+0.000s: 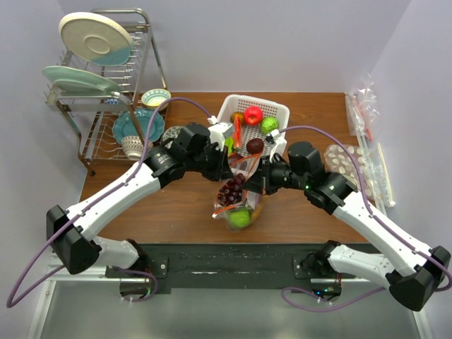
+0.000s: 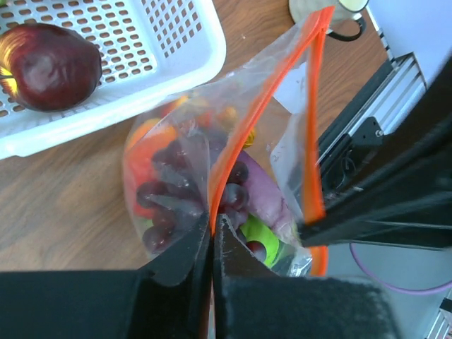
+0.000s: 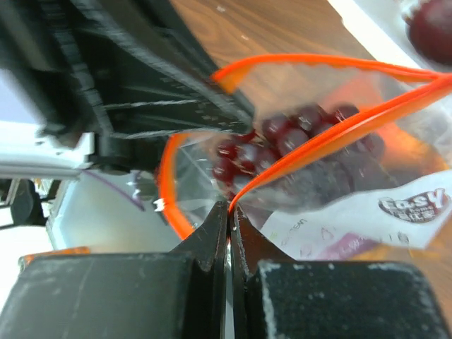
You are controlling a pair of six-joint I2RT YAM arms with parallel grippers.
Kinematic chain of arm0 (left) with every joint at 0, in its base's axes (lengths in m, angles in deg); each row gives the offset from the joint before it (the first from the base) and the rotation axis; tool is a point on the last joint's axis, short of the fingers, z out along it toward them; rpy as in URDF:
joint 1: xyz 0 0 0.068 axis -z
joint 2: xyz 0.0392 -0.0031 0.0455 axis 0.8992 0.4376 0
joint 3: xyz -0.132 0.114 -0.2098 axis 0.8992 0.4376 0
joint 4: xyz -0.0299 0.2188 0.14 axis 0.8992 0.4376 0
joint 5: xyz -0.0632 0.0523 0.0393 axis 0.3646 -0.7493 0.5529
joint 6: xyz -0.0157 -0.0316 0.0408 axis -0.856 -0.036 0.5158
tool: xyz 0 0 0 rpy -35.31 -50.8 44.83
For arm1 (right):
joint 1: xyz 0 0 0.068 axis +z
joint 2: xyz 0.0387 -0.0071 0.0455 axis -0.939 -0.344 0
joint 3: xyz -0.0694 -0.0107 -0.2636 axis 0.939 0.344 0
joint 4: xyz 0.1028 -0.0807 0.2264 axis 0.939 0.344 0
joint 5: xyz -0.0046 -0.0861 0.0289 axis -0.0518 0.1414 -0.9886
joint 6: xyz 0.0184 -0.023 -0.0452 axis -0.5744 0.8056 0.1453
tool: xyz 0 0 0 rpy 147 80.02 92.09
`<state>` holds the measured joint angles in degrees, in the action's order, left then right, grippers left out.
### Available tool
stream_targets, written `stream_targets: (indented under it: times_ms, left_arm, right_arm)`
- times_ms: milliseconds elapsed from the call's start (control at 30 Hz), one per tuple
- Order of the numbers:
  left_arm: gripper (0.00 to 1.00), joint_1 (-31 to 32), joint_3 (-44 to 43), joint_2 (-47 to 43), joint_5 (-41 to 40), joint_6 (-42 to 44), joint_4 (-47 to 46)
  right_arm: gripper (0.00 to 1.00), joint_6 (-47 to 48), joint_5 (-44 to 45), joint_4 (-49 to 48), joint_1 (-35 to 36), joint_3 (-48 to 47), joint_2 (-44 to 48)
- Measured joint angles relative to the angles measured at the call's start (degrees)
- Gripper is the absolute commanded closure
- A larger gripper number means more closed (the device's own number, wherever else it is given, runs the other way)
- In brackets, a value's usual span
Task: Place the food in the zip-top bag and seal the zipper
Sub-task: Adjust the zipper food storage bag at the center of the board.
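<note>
Left gripper (image 2: 212, 229) and right gripper (image 3: 229, 212) each pinch shut on a separate lip of the zipper (image 2: 268, 106), evidently to hold the mouth spread. The zip-top bag (image 1: 239, 201) hangs between them, just in front of the basket (image 1: 282, 109), loaded with grapes (image 2: 159, 201) and unsealed.

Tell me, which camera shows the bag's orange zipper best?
The left wrist view: the zipper runs the height of the frame, both strips sharp and clearly spread apart. The right wrist view shows the zipper close too, but blurrier. The top view shows the orange strips, but small.
</note>
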<state>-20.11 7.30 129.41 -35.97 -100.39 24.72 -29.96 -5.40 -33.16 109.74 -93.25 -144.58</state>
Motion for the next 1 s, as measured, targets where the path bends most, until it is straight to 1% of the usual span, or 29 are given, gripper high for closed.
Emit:
stream_targets:
  times_ms: [67,100,167,200,267,433,600,733,867,933,967,1000]
  left_arm:
    - [0.7,0.0,0.55,0.83,0.2,0.52,-0.85]
    - [0.5,0.02,0.66,1.01,0.22,0.85,-1.27]
    - [0.33,0.0,0.92,1.03,0.2,0.68,-2.27]
    - [0.17,0.02,0.98,0.9,0.2,1.31,-2.78]
    - [0.01,0.0,1.25,0.37,0.11,1.66,-3.58]
    - [0.0,0.02,3.21,-4.55,-1.2,2.49,-4.57]
    - [0.0,0.02,7.08,-13.22,-4.79,3.5,-5.92]
    - [0.0,0.0,16.2,-24.13,-7.32,3.39,-9.18]
    - [0.01,0.0,27.39,-34.64,-6.99,2.36,-14.56]
    - [0.03,0.0,32.13,-38.12,-6.34,1.88,-17.27]
    - [0.08,0.0,34.36,-39.54,-6.12,1.55,-18.71]
    - [0.1,0.0,36.33,-40.5,-5.95,0.92,-19.91]
  right_arm:
    - [1.0,-0.57,1.22,-1.22,0.0,1.84,-0.94]
    - [1.0,-0.87,1.97,-1.68,0.0,2.54,-1.27]
    - [1.0,-1.51,3.5,-2.56,-0.02,3.56,-1.42]
    - [1.0,-1.84,4.37,-2.95,0.0,3.78,-1.4]
    - [1.0,-2.14,5.53,-3.89,0.0,3.78,-1.38]
    - [1.0,-3.08,7.78,-5.95,0.0,3.8,-1.29]
    - [1.0,-3.89,9.09,-6.91,0.0,3.78,-1.27]
    - [1.0,-4.57,9.7,-7.37,0.0,3.82,-1.29]
    - [1.0,-5.31,10.21,-7.78,0.0,4.04,-1.29]
    - [1.0,-5.57,10.43,-8.22,0.0,4.22,-1.29]
    - [1.0,-5.7,10.47,-8.46,0.0,4.31,-1.31]
    - [1.0,-5.84,10.51,-8.52,0.0,4.33,-1.31]
